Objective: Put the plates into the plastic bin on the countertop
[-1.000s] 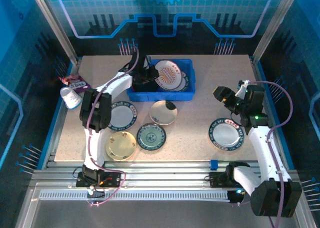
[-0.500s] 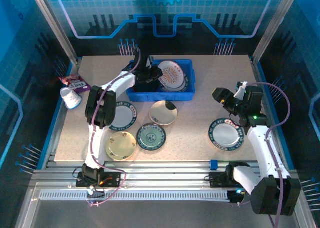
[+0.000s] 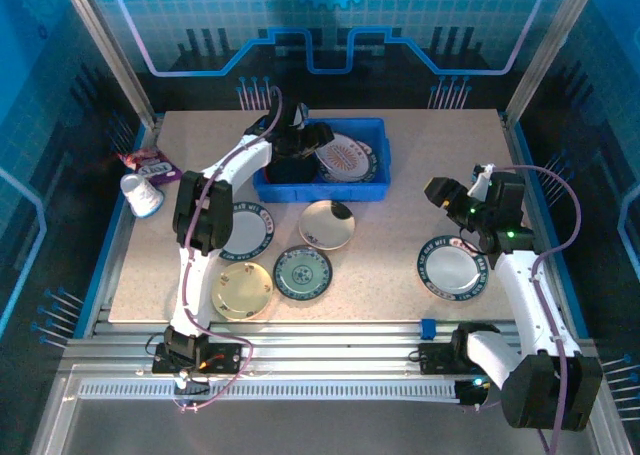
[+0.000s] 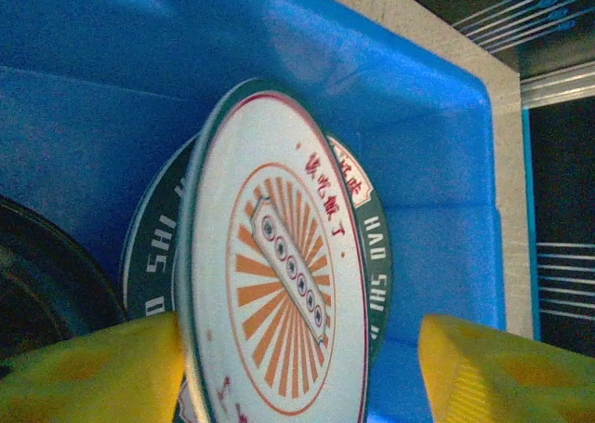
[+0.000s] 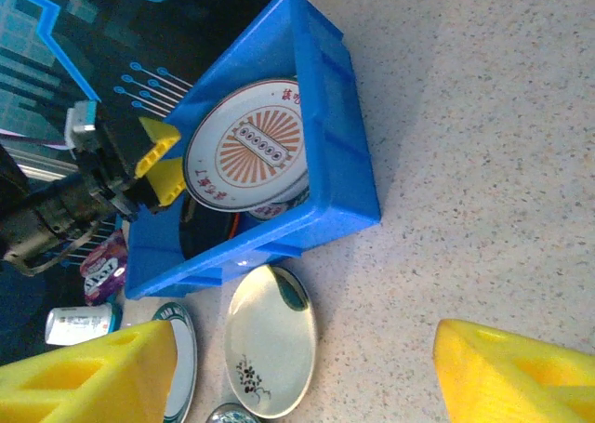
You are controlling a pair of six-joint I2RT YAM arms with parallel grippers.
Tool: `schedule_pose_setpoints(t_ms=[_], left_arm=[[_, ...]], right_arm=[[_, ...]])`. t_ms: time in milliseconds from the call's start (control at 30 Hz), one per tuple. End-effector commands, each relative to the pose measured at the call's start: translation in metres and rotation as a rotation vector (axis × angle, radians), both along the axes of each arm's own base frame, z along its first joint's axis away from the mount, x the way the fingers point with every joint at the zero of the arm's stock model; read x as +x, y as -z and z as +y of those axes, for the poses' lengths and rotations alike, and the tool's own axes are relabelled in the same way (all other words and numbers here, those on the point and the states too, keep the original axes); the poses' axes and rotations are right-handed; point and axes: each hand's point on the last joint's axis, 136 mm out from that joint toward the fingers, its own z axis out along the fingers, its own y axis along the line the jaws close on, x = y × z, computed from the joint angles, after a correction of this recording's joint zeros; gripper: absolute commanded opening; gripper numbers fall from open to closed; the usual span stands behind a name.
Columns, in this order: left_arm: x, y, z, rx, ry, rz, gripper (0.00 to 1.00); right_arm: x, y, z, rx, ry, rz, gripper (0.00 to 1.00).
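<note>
The blue plastic bin (image 3: 322, 189) stands at the back of the countertop (image 3: 430, 145). My left gripper (image 3: 300, 145) is inside it, open. A white plate with an orange sunburst (image 4: 279, 284) leans between the jaws, its rim against the left finger (image 4: 93, 367) and well clear of the right one. It rests on green-rimmed plates (image 4: 376, 246), beside a black plate (image 4: 46, 265). My right gripper (image 3: 440, 191) hovers open and empty, just beyond a dark-rimmed plate (image 3: 452, 267). Loose on the counter lie a dark-rimmed plate (image 3: 243, 233), a cream plate (image 3: 325, 224), a teal plate (image 3: 302, 273) and a gold plate (image 3: 243, 290).
A white cup (image 3: 140, 195) and a small purple packet (image 3: 147, 161) lie at the left edge. In the right wrist view the bin (image 5: 325, 88) and the cream plate (image 5: 270, 339) sit ahead of the open jaws. Metal rails run along the near edge.
My left gripper has opened and let go of the sunburst plate, which has sunk lower onto the stack in the bin. The right arm has dipped slightly lower.
</note>
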Motion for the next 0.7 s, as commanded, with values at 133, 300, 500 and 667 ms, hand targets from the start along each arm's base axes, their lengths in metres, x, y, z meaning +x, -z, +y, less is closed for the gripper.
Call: schedule_pose_setpoints(t_ms=[133, 300, 500, 667], left_arm=[[0.000, -0.006, -0.007, 0.033, 0.027, -0.012, 0.72], [0.000, -0.003, -0.018, 0.048, 0.049, -0.014, 0.78], [0.005, 0.006, -0.027, 0.089, 0.063, 0.018, 0.83], [0.007, 0.010, -0.020, 0.134, 0.047, 0.033, 0.89]], right_arm=[[0.001, -0.013, -0.008, -0.046, 0.012, -0.028, 0.74], [0.003, -0.012, -0.009, -0.056, 0.011, -0.023, 0.74], [0.001, -0.011, -0.009, -0.060, 0.014, -0.019, 0.74], [-0.001, -0.010, -0.009, -0.061, 0.012, -0.009, 0.74]])
